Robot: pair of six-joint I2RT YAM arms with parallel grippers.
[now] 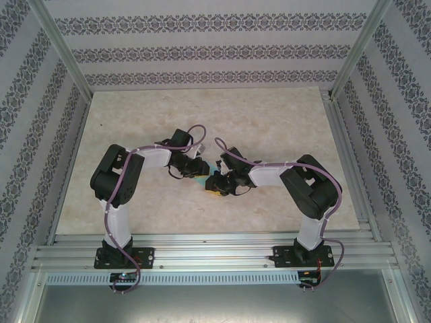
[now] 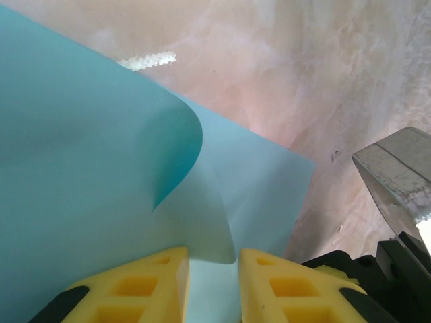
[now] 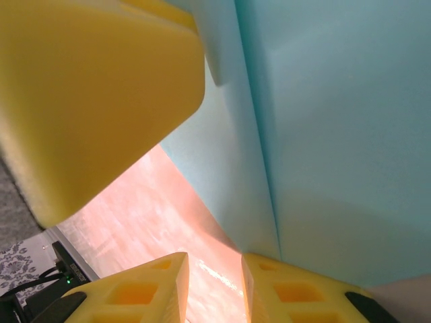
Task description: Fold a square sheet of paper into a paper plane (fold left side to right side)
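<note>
The square sheet of paper is turquoise and lies on the table with one flap curled up and over. In the top view a small piece of it shows between the two gripper heads. My left gripper stands open low over the sheet, and the curled flap's edge dips into the gap between its yellow fingers. My right gripper is open too. Bare table shows between its fingers, and the sheet's raised, creased layer rises beside its right finger. The two grippers nearly meet at mid-table. The paper plane is not finished yet.
The left gripper's yellow finger looms close at the upper left of the right wrist view. The marbled tabletop stretches far behind the arms. Patterned walls and metal posts enclose it, and aluminium rails run along the near edge.
</note>
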